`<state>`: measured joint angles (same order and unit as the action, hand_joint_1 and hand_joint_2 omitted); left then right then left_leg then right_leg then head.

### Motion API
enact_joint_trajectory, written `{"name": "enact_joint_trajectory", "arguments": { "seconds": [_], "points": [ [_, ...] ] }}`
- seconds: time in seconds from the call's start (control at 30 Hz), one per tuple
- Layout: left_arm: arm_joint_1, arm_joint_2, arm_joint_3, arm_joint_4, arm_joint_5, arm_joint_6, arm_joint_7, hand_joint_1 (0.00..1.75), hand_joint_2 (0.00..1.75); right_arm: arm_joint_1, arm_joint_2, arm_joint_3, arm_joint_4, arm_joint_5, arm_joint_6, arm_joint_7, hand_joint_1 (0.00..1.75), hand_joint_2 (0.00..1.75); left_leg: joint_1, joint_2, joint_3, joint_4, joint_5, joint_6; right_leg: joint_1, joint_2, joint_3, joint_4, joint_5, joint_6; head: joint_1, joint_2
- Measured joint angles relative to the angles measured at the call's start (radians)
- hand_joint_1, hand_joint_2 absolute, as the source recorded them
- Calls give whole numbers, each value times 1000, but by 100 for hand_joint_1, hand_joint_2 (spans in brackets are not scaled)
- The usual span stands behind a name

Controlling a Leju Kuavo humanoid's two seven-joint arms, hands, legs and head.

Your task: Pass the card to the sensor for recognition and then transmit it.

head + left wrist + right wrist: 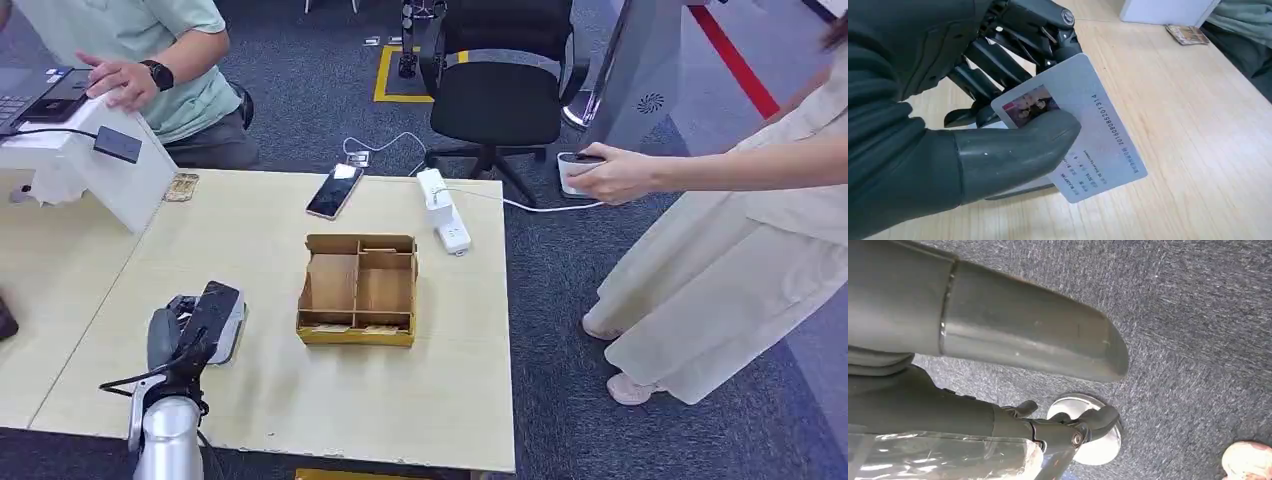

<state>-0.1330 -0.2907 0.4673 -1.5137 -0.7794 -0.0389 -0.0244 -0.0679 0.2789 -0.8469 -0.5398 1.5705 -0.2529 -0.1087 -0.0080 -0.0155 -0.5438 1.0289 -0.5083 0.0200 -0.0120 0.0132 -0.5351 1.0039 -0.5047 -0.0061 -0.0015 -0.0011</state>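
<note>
Table [300, 400]: divided box [357, 290] stood near its middle. Phone [334, 190] and power strip [443, 210] lay behind the box, at the far edge, phone to the left. Left hand [195, 325], left of the box, held a card [1088, 130] just above the tabletop. Sensor unit [85, 165] sat at the far left corner.

Silver tube of a left arm [168, 445] with a black cable looping off it, feeding into a dark grey left hand [195, 325]. Up close it's showing a fat matte thumb [1013, 150], thin black fingers [998, 62], little silver screws. Right hand [998, 340]'s looking the same grey.
</note>
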Motion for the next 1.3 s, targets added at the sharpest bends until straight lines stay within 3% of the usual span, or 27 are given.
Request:
{"name": "enact_joint_trajectory", "arguments": {
  "seconds": [0.6,1.3],
  "points": [
    [-29,1,56,92,-190,22,45,175,175,2,0,-16,-2,0,2,-10,0,0,0,0,0,0,0,0,0,0,0,0,0,0,0,0],
    [-58,1,115,133,-197,27,68,175,175,5,0,-34,-10,0,2,-17,0,0,0,0,0,0,0,0,0,0,0,0,0,0,0,0]
  ]
}}
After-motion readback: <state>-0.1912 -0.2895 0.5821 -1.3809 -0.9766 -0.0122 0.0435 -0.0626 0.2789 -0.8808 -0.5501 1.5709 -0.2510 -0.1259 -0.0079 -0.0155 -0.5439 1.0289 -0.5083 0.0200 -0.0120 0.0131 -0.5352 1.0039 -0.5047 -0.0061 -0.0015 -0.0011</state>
